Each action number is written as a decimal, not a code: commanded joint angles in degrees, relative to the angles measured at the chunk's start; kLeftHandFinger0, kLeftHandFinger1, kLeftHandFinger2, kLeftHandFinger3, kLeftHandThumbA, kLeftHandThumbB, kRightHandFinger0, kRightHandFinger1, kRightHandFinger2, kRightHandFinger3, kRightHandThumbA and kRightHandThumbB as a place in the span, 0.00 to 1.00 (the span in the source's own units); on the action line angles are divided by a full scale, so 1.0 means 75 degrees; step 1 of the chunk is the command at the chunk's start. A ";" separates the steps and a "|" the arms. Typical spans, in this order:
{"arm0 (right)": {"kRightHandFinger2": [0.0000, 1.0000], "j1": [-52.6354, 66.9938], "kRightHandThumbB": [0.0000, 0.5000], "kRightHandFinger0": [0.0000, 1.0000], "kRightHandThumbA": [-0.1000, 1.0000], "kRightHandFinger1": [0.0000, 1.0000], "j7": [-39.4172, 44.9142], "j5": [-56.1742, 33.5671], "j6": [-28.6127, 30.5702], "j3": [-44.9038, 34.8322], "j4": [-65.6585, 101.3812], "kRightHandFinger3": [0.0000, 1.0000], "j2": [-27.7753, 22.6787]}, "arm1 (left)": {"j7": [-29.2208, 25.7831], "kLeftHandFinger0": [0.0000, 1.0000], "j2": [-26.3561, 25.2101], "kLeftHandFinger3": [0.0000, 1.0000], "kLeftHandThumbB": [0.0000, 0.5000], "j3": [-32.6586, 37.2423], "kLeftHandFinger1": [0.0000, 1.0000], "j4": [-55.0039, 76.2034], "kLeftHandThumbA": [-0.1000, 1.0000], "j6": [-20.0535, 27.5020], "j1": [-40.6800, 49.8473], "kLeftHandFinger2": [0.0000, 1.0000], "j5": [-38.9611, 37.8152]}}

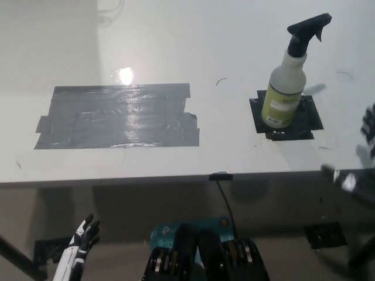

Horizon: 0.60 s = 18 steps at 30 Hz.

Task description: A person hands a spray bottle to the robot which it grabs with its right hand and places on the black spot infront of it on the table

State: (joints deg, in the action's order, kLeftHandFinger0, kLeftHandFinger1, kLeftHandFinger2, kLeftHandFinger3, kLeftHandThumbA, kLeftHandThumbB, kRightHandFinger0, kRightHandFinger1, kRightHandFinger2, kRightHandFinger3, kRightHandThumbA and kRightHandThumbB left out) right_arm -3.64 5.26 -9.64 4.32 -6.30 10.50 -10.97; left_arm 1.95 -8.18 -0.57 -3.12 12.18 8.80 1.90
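bright overhead light | glare on table (124, 74) | right hand (358, 170) motion-blurred

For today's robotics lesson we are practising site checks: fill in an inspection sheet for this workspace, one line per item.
Surface: white table, glare patch, faint marks.
Job's things: spray bottle upright on the black spot.
Clutter: large grey tape patch.
Robot hands: left robot hand open, low below the table edge; right robot hand at the right edge, blurred, clear of the bottle.
Cables: thin cable hanging from a clip at the table's front edge.
Surroundings: floor below; teal box-like object, black patches and black robot parts seen there.
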 commanded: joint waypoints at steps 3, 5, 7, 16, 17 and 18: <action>1.00 0.2760 0.93 1.00 1.00 1.00 0.0480 0.0376 0.0979 0.1569 0.2962 1.00 0.0772 | 0.0127 1.00 -0.0099 1.00 0.31 -0.0042 1.00 0.0110 0.99 0.0224 0.0187 1.00 -0.0131; 1.00 0.2907 0.96 1.00 1.00 1.00 0.0471 0.0470 0.1112 0.1662 0.2722 1.00 0.0843 | 0.0138 1.00 -0.0095 1.00 0.32 -0.0035 1.00 0.0106 0.99 0.0225 0.0225 1.00 -0.0138; 1.00 0.2901 0.90 1.00 1.00 1.00 0.0385 0.0600 0.1321 0.1690 0.2029 1.00 0.0900 | 0.0154 1.00 -0.0079 1.00 0.32 -0.0050 1.00 0.0088 0.99 0.0186 0.0286 1.00 -0.0200; 1.00 0.2147 0.96 1.00 1.00 1.00 0.0047 0.1549 0.1932 0.1465 -0.0741 1.00 0.0625 | 0.0153 1.00 -0.0094 1.00 0.25 -0.0156 1.00 0.0283 0.98 0.0052 0.0287 1.00 -0.0227; 1.00 0.2132 0.97 1.00 1.00 1.00 0.0054 0.1502 0.1938 0.1446 -0.0773 1.00 0.0624 | 0.0162 1.00 -0.0098 1.00 0.24 -0.0149 1.00 0.0267 0.98 0.0069 0.0268 1.00 -0.0228; 1.00 0.2117 0.94 1.00 1.00 1.00 0.0077 0.1416 0.1957 0.1424 -0.0806 1.00 0.0617 | 0.0174 1.00 -0.0101 1.00 0.24 -0.0139 1.00 0.0245 0.98 0.0096 0.0245 1.00 -0.0230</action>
State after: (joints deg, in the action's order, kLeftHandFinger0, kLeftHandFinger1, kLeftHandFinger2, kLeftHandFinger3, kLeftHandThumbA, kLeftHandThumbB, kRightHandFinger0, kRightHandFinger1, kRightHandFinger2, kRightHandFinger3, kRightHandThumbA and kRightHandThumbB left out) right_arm 13.95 6.51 -1.06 13.16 5.24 6.07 -5.63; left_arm 2.64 -8.21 -1.00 -2.65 12.20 10.82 1.23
